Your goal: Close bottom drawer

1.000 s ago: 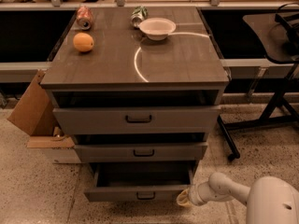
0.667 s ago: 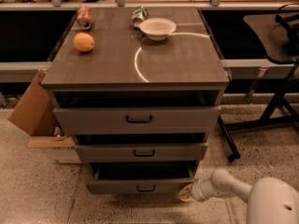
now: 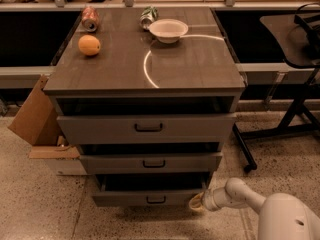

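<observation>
The bottom drawer (image 3: 150, 198) is the lowest of three grey-brown drawers in the cabinet. It has a small dark centre handle (image 3: 156, 200). It stands well out, with a fairly wide dark gap above its front. My gripper (image 3: 196, 202) is at the right end of the drawer front, touching or almost touching its corner. My white arm (image 3: 240, 196) reaches in from the lower right.
The middle drawer (image 3: 150, 162) and top drawer (image 3: 146, 128) stand slightly out. On the cabinet top are an orange (image 3: 89, 45), a white bowl (image 3: 168, 30) and two cans (image 3: 90, 18). A cardboard box (image 3: 35, 121) lies left. A black stand (image 3: 295, 84) is right.
The bottom drawer has slid partway back into the cabinet and now shows far less of its inside. My gripper has moved along with its right corner, toward the cabinet.
</observation>
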Available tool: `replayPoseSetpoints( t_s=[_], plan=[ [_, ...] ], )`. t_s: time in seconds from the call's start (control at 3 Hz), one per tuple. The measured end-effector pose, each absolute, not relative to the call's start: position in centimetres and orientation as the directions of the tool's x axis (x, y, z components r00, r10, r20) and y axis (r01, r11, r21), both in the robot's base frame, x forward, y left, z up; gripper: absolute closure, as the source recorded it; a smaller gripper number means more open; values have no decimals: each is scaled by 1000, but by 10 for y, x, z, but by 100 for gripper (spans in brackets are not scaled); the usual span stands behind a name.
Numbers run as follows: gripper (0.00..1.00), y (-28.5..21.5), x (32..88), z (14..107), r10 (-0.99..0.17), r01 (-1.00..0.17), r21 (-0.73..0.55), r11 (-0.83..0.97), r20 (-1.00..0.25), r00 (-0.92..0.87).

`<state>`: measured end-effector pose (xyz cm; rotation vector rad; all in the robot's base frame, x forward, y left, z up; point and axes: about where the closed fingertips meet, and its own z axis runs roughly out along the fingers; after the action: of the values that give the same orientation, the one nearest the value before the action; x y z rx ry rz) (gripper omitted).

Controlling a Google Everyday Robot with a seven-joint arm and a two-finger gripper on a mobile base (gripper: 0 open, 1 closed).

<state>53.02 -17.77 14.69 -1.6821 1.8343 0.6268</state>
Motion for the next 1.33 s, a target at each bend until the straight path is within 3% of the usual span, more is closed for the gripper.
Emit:
replayPoseSetpoints(
  t_s=[1.33],
  plan=[
    [100, -143, 594, 173, -588, -982, -76, 174, -808, -41]
  ],
)
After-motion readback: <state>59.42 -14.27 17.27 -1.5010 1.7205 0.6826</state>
